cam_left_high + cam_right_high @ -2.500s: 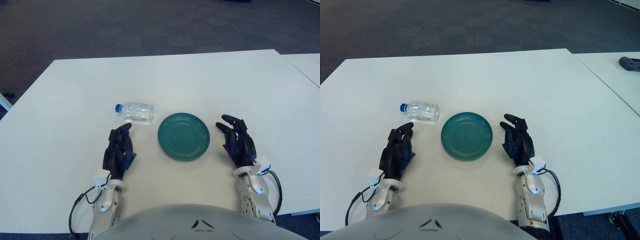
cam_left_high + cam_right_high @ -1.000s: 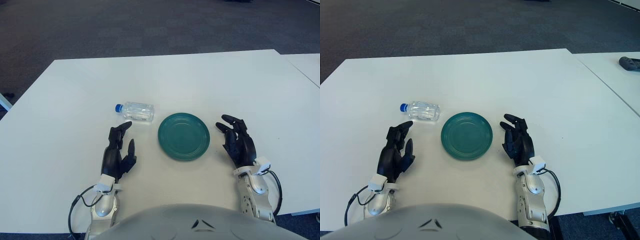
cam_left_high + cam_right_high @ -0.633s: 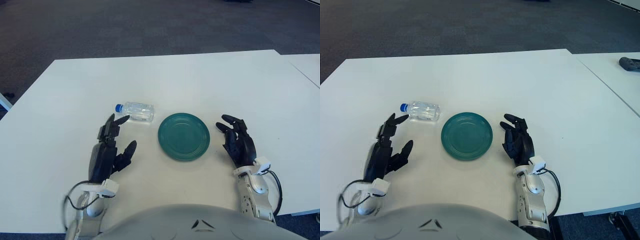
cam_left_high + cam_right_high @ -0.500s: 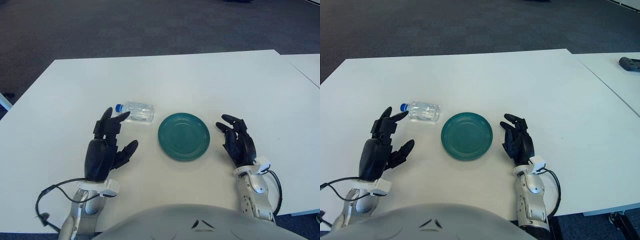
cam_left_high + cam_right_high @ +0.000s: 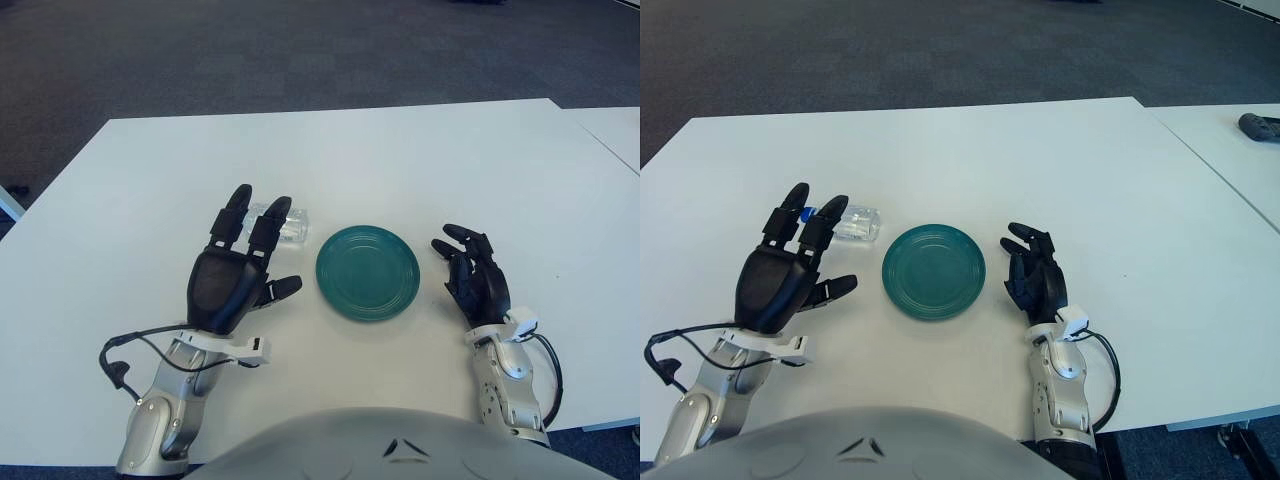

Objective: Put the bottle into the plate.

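Observation:
A clear plastic bottle (image 5: 288, 226) with a blue cap lies on its side on the white table (image 5: 400, 160), left of a round green plate (image 5: 367, 272). My left hand (image 5: 240, 265) is raised above the table with its fingers spread. Its fingertips (image 5: 278, 209) cover the cap end of the bottle; it holds nothing. In the right eye view the hand (image 5: 800, 260) hides part of the bottle (image 5: 862, 223). My right hand (image 5: 475, 280) rests on the table just right of the plate, fingers relaxed and empty.
A dark object (image 5: 1259, 126) lies on a second white table at the far right. Dark carpet lies beyond the table's far edge. A cable (image 5: 130, 350) loops from my left wrist.
My left hand has lifted off the table, moved forward and spread its fingers over the bottle's cap end. The bottle, plate and right hand have barely moved.

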### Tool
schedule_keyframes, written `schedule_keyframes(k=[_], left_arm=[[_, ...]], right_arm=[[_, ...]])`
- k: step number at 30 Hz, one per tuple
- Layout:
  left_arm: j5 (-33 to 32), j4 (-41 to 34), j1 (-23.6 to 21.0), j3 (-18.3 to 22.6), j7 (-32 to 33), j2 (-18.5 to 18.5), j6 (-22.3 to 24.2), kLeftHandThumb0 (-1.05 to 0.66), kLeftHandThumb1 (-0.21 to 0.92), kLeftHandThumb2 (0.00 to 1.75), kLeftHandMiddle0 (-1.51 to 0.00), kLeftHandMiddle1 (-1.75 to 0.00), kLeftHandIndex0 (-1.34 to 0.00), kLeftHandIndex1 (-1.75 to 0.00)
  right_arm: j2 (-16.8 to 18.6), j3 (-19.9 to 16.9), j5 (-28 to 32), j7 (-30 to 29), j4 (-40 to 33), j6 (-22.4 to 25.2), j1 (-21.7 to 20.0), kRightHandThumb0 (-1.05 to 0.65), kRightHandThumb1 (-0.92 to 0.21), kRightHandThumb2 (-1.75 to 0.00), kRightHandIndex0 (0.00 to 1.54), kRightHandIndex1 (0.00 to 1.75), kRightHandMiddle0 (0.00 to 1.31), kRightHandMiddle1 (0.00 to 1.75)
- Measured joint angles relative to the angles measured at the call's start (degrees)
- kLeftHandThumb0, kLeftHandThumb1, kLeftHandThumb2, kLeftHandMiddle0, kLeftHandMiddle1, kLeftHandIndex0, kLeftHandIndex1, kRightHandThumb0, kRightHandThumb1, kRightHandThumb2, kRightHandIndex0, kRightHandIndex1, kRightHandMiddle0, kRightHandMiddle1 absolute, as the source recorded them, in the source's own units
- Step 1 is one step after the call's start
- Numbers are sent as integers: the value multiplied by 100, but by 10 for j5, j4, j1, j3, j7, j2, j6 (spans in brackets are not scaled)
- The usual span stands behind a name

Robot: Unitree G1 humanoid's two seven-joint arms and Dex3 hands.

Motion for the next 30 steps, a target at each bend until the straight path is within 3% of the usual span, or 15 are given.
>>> schedule_keyframes(k=[9,18,30], left_arm=[[19,23,-45,-28,-55,45,40,-105,92,93,0,0,0,0],[8,91,-118,-59,-79,76,54,-105,92,71,0,0,0,0],[-61,186,-185,-86,-96,93,56,-105,92,58,-1,0,0,0]], right_arm=[[1,1,0,0,3,-1,-1,-66,-92,-62,52,91,8,110],[4,3,-2,-4,5,-5,-2,-67,-92,-65,52,92,8,110],[6,7,-2,-4,2,-12,5,-67,-92,-66,52,92,8,111]])
